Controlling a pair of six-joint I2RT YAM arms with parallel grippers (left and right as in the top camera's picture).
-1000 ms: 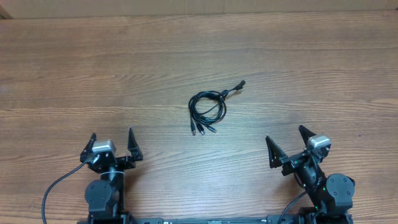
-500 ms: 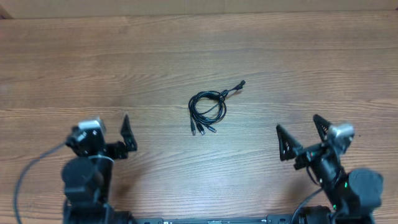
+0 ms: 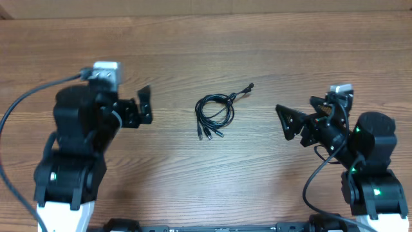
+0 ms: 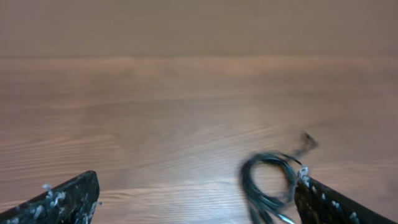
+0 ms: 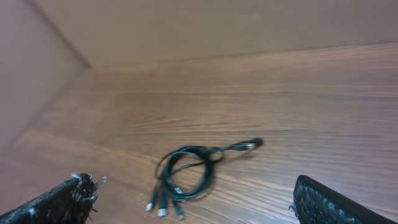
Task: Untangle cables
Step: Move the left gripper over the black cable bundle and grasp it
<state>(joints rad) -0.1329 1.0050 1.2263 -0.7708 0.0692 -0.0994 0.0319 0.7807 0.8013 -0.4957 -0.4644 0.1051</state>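
Observation:
A coiled black cable bundle (image 3: pixel 215 111) lies on the wooden table (image 3: pixel 206 51) near the middle, with several plug ends at its lower left and one plug stretched to the upper right. It also shows in the left wrist view (image 4: pixel 268 186) and the right wrist view (image 5: pixel 185 171). My left gripper (image 3: pixel 143 106) is open and empty, to the left of the bundle. My right gripper (image 3: pixel 297 116) is open and empty, to the right of the bundle. Neither touches the cables.
A light wall or board edge (image 3: pixel 206 8) runs along the far side of the table. Each arm's own black cable trails toward the front edge.
Both arms have risen from the front edge and moved forward toward the bundle's row. The cable bundle has not moved.

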